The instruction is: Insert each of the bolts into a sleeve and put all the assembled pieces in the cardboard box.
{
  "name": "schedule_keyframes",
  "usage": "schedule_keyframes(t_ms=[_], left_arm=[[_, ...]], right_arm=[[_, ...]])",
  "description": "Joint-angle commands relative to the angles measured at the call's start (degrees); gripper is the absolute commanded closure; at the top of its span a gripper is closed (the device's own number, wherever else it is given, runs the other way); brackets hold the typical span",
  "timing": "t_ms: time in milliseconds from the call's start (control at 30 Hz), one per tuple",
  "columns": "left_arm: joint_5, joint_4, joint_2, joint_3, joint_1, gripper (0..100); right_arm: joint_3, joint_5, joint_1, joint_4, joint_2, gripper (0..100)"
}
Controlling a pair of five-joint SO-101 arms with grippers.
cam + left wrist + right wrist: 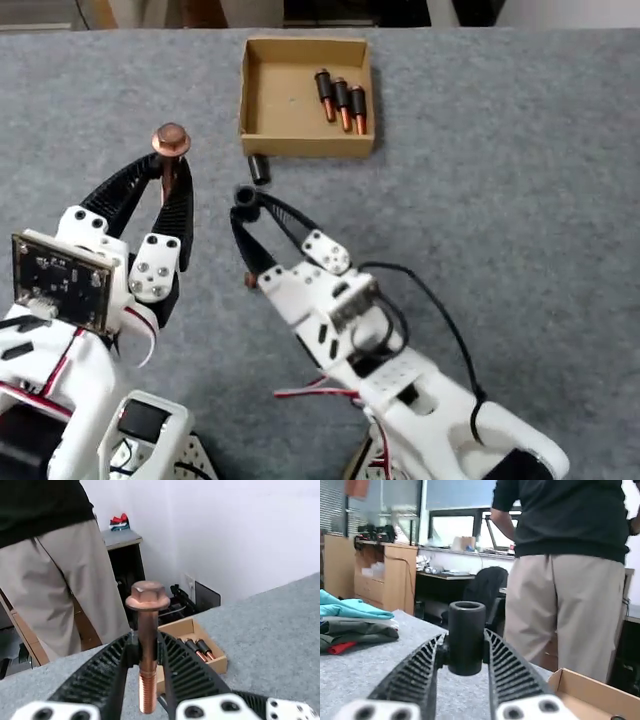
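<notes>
My left gripper (170, 175) is shut on a copper bolt (171, 142), held upright with its flanged head up; in the left wrist view the bolt (146, 645) stands between the black fingers (112, 665). To its right, my right gripper (243, 205) is shut on a black sleeve (244, 197), seen upright with its open end up in the right wrist view (466, 637). The cardboard box (260, 100) at the table's far middle holds three assembled pieces (341, 100). Another black sleeve (259, 168) lies just in front of the box.
A small copper piece (250, 281) lies on the grey felt beside the right arm's wrist. Black cables (440, 320) trail from the right arm. A person stands beyond the table's far edge.
</notes>
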Motion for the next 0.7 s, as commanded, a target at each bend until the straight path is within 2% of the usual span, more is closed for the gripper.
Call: schedule_keyframes(t_ms=[0,100,300,467,667], left_arm=[[0.44,-1.93,0.40,-1.32,-0.09,98],[3.52,-2.46,0.48,-1.23,2.29,98],[4.48,-2.37,3.65,-1.58,7.65,98],[4.57,-2.46,11.30,-3.96,10.55,98],[4.57,-2.11,18.33,-11.34,15.03,98]], right_arm=[[3.12,-0.53,-0.57,-4.48,-3.74,99.6],[2.86,-0.70,1.45,-2.29,-7.25,99.6],[2.95,-0.44,4.70,-0.35,-12.53,99.6],[3.12,-0.70,5.05,11.52,-16.13,99.6],[3.21,1.67,7.08,10.46,-22.81,99.6]])
